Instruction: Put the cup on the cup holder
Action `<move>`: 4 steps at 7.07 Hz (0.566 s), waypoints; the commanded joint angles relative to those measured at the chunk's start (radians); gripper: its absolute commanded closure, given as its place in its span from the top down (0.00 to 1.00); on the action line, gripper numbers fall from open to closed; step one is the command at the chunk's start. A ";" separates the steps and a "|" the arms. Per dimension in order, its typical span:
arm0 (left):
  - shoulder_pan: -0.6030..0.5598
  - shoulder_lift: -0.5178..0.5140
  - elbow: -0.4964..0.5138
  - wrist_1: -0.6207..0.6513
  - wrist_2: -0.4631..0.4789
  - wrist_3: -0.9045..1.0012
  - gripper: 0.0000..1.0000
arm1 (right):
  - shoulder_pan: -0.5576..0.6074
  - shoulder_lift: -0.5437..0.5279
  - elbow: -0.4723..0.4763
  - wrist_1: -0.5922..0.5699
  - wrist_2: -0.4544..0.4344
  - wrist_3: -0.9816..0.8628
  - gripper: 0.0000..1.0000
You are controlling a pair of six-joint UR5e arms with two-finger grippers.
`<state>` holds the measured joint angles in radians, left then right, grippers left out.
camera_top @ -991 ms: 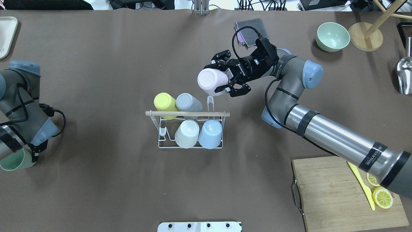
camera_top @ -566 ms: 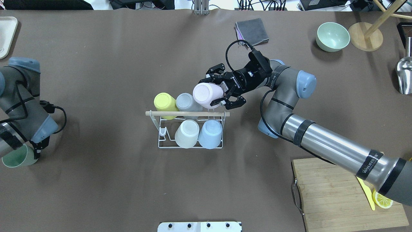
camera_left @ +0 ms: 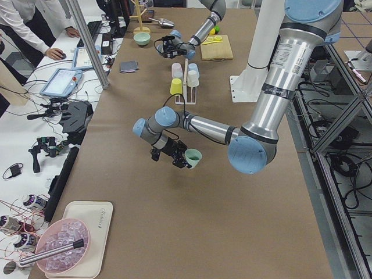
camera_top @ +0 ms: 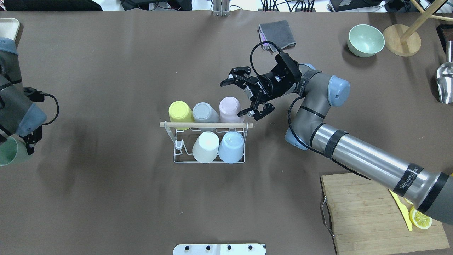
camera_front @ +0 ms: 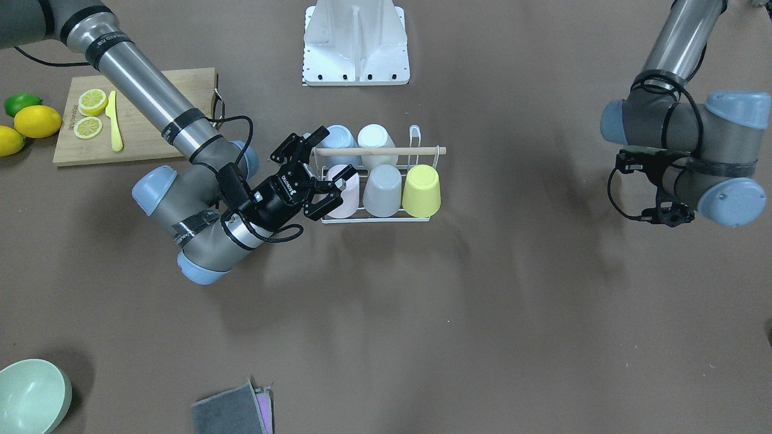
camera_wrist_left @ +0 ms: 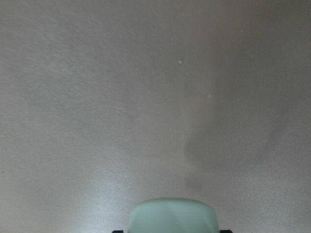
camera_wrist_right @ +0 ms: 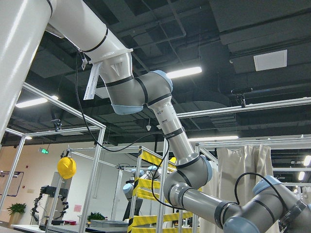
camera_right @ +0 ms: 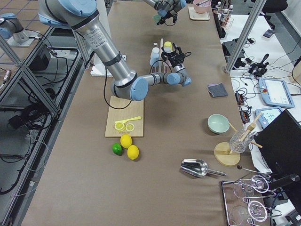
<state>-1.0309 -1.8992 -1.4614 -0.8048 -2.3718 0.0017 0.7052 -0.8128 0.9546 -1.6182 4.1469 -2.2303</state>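
Observation:
The cup holder (camera_top: 177,146) is a white wire rack with a wooden dowel handle (camera_top: 207,125) at mid table. Upside down on it stand a yellow cup (camera_top: 180,111), a grey cup (camera_top: 204,112), a pink cup (camera_top: 230,109), a cream cup (camera_top: 206,146) and a blue cup (camera_top: 231,145). One near-left prong (camera_top: 179,144) is bare. My right gripper (camera_top: 234,99) is open and empty, its fingers spread just beyond and to the right of the pink cup (camera_front: 342,202). My left gripper (camera_left: 181,160) is shut on a green cup (camera_left: 193,156) above the table's left end.
A cutting board (camera_top: 368,212) with lemon slices and a yellow knife lies at the near right. A green bowl (camera_top: 365,40), a grey cloth (camera_top: 277,33), a wooden stand (camera_top: 401,44) and a metal scoop (camera_top: 445,83) are at the far right. A white tray (camera_top: 9,30) is far left.
My right gripper brought the pink cup down onto the rack's far right prong, opened and let it go. My left arm moved toward the far side with the green cup.

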 commanded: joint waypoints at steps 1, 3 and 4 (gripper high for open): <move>-0.079 -0.003 -0.014 -0.080 0.000 -0.008 0.00 | 0.043 -0.008 0.004 0.000 0.009 0.003 0.99; -0.180 -0.058 -0.010 -0.132 0.002 -0.011 0.00 | 0.106 -0.086 0.074 0.001 0.004 0.152 0.99; -0.216 -0.078 -0.005 -0.172 0.002 -0.017 0.00 | 0.132 -0.136 0.132 0.000 -0.007 0.288 0.99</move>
<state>-1.1983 -1.9497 -1.4710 -0.9346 -2.3705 -0.0100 0.8035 -0.8914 1.0237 -1.6170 4.1505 -2.0785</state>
